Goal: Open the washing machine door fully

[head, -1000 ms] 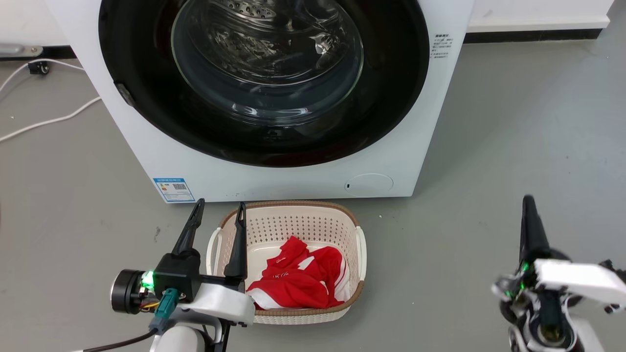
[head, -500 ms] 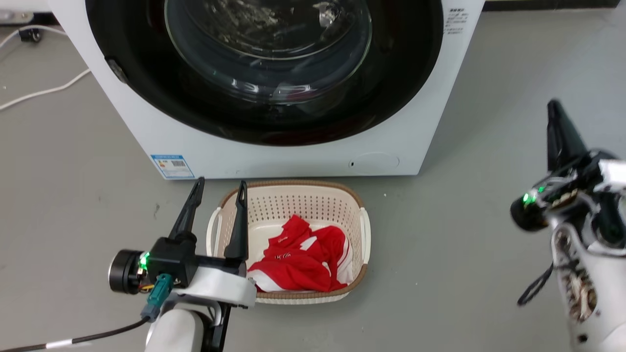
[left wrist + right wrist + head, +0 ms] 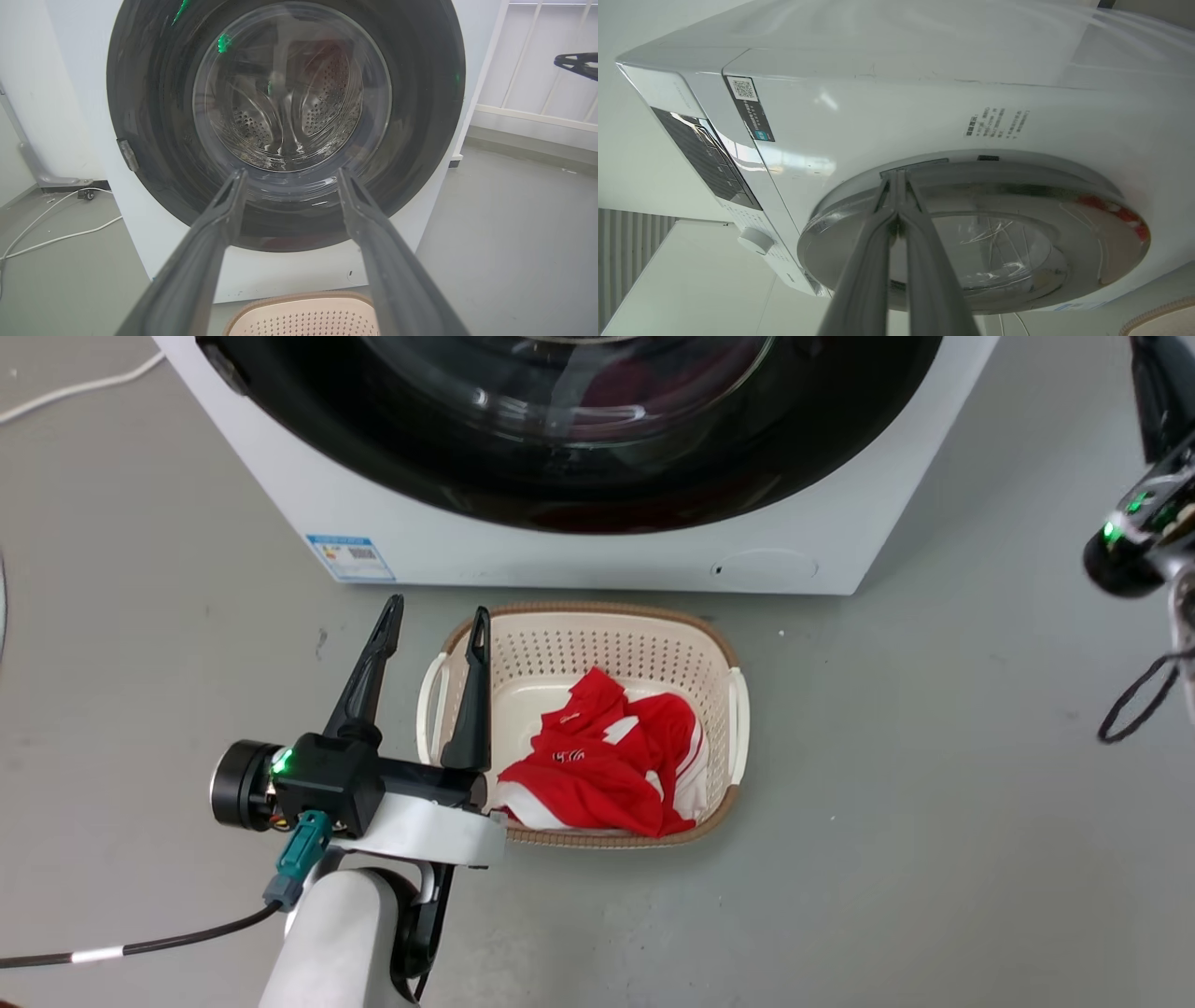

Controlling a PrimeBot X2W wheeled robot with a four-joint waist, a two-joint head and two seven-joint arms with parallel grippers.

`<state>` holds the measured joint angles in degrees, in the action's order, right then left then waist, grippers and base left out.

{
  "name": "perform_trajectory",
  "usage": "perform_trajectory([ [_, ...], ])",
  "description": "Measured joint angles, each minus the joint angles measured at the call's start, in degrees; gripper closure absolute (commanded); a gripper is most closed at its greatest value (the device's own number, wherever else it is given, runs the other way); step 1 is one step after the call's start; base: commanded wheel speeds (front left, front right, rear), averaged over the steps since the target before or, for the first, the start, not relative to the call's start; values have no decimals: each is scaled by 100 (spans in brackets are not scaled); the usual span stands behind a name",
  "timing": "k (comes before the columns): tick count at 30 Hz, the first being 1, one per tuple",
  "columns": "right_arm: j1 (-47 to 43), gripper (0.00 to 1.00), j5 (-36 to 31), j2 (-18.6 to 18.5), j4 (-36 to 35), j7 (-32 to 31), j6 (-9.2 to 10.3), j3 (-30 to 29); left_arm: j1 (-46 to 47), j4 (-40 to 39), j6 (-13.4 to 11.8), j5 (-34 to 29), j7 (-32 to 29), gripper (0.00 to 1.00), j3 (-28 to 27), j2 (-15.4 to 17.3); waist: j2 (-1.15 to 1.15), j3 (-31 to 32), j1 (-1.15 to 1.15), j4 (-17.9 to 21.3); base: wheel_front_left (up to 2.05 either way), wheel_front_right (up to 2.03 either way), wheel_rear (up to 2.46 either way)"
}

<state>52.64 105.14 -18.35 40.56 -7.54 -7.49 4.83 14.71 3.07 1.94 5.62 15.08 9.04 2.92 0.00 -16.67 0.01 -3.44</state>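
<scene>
The left end effector (image 3: 439,607) hangs low over the floor (image 3: 934,756), its fingers well apart with nothing between them, pointing at the machine (image 3: 560,558). In the head view its right finger crosses the left rim of the basket (image 3: 607,649). The basket stands on the floor just before the machine's foot, under the door's lower edge and between this end effector and the machine, with a red cloth (image 3: 607,770) heaped inside. Behind it rises the white machine, with a blue label (image 3: 349,557) low on the robot's left and a round flap (image 3: 764,567) low on the right. The door (image 3: 286,116) lies shut, flat against the machine's front and upright, its face turned out toward the robot. Being round, it has no long axis; it spans nearly the machine's width, and the drum shows through its clear centre. A small grey piece (image 3: 127,155) sits on its left rim. The right end effector (image 3: 897,175) is held off to the right, clear of the door's right rim, fingers pressed together, tips pointing at a grey strip (image 3: 915,164) on that rim without touching it. Farther off are the dark panel (image 3: 703,161) and knob (image 3: 755,241) at the machine's top, and a white cable (image 3: 51,240) on the floor to the left.
</scene>
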Motion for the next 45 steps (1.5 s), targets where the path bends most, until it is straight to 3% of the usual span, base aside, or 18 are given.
perform_trajectory([
  [12, 1600, 100, -556, -211, 1232, -215, 0, 760, 353, -225, -42, 27, 0, 0, 96, -1, 0, -647, 0, -255, 0, 0, 0],
  [21, 2238, 100, -834, -147, 1666, -313, 0, 1082, 474, -349, -62, 52, 0, 0, 127, 0, 0, -1064, 0, -360, 0, 0, 0],
  [30, 2556, 100, -934, -110, 1820, -539, -2, 1230, 603, -399, -60, 44, 0, 0, 163, 0, 0, -1315, 0, -388, 0, 0, 0],
  [45, 2383, 100, -579, -187, 1337, -1965, 0, 1277, 662, -364, -96, 64, 0, 0, 192, 0, 0, -1332, 0, -367, 0, 0, 0],
])
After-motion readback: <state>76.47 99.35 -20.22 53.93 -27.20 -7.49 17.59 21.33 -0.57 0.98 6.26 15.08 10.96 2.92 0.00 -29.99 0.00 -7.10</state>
